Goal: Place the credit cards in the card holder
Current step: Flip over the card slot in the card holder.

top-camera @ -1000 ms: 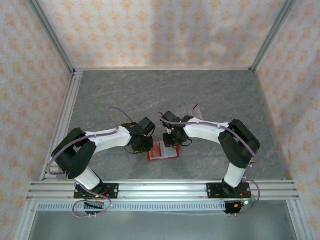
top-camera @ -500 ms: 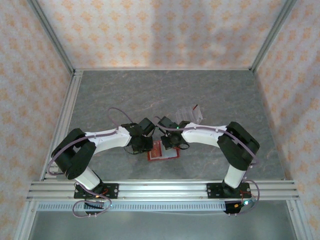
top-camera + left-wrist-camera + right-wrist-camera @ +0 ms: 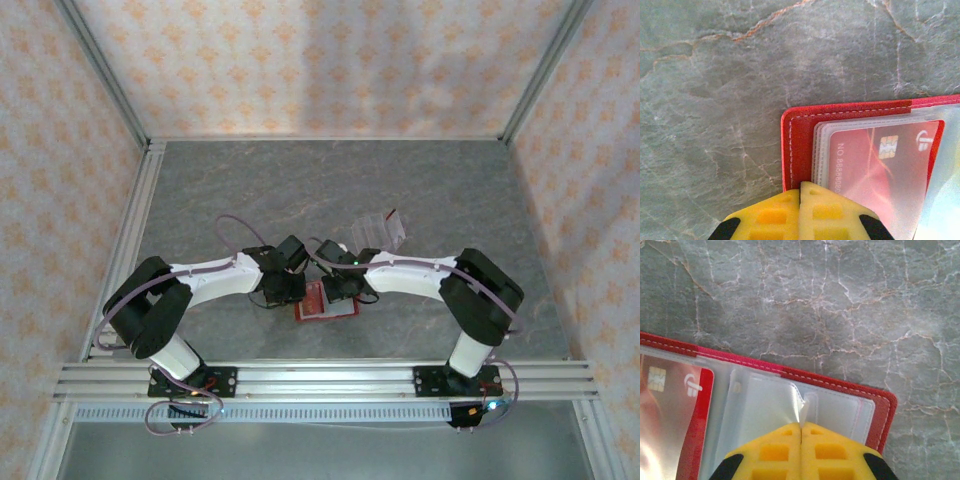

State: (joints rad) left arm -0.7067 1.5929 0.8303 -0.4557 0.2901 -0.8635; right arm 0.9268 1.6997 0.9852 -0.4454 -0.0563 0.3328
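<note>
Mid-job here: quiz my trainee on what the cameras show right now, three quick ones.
1. True or false: the left hand and right hand are both shut.
2. The credit card lies: A) in a card holder sleeve; B) loose on the table; C) in the left hand.
3. Which hand sits at the card holder's empty sleeves?
Key: 1 true; 2 A; 3 right.
</note>
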